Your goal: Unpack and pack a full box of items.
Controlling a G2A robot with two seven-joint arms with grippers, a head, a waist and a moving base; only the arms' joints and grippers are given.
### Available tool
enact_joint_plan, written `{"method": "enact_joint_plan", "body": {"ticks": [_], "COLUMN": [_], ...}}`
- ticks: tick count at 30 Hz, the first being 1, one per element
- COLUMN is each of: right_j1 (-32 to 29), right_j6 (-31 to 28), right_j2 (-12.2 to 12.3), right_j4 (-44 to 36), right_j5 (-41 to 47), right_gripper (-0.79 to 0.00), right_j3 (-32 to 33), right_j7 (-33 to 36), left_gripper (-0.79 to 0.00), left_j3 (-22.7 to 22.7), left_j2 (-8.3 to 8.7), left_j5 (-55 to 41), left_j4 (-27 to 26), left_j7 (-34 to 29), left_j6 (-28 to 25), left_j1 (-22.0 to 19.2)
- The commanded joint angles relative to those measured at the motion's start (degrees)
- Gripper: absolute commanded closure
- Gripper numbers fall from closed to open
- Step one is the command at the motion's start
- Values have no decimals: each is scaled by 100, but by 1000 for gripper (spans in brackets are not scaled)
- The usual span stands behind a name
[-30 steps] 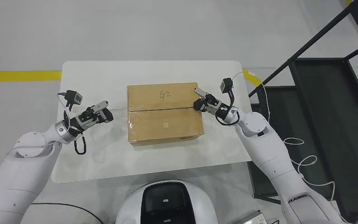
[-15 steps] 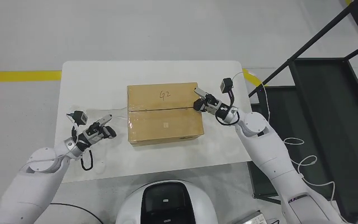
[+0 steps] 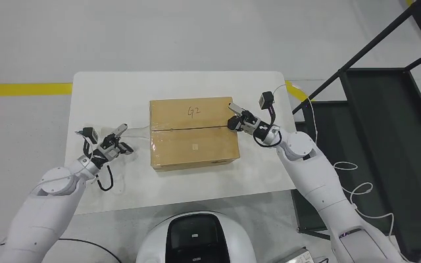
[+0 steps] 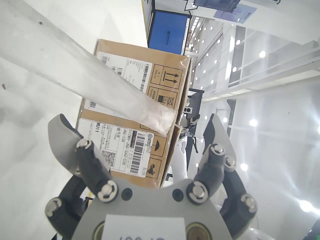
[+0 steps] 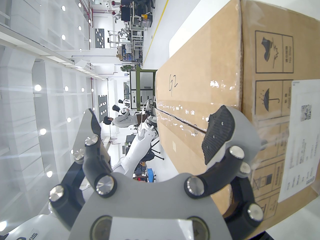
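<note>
Since the earlier frame, the left gripper (image 3: 122, 139) has been lowered toward the table; its jaws are spread and empty. The box (image 3: 191, 141) sits mid-table (image 3: 105, 92), flaps closed. The right gripper (image 3: 233, 114), also spread, is positioned at the seam's 3 o'clock end. The cardboard is judged stiff, tape-slick and probably heavy; flap edges at the seam should be gripped.

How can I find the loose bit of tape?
Find the white table, then the brown cardboard box in its middle. At the box's end facing the left gripper, a see-through tape strip sticks out from the top seam, while the other tape lies flat.
</note>
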Motion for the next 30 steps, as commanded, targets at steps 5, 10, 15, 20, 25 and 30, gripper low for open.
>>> {"method": "enact_joint_plan", "body": {"ticks": [5, 10, 15, 20, 25, 30], "right_j1": [0, 0, 0, 0, 0, 0], "right_j6": [0, 0, 0, 0, 0, 0], "right_j2": [0, 0, 0, 0, 0, 0], "right_j4": [0, 0, 0, 0, 0, 0], "right_j5": [0, 0, 0, 0, 0, 0], "right_gripper": [-785, -785, -785, -785, -785, -785], "right_j3": [0, 0, 0, 0, 0, 0], "right_j7": [0, 0, 0, 0, 0, 0], "left_gripper": [-342, 0, 0, 0, 0, 0], "left_j3": [71, 141, 103, -84, -342, -553], "left_j2": [-123, -223, -297, -325, -302, -266], "left_j5": [-174, -282, -446, -586, -535, -236], "left_j4": [400, 605, 668, 528, 44, -564], "left_j7": [-106, -152, -64, 95, 243, 298], "left_j6": [79, 75, -141, -565, -917, -911], "left_j1": [-255, -360, -310, -166, 92, 260]}}
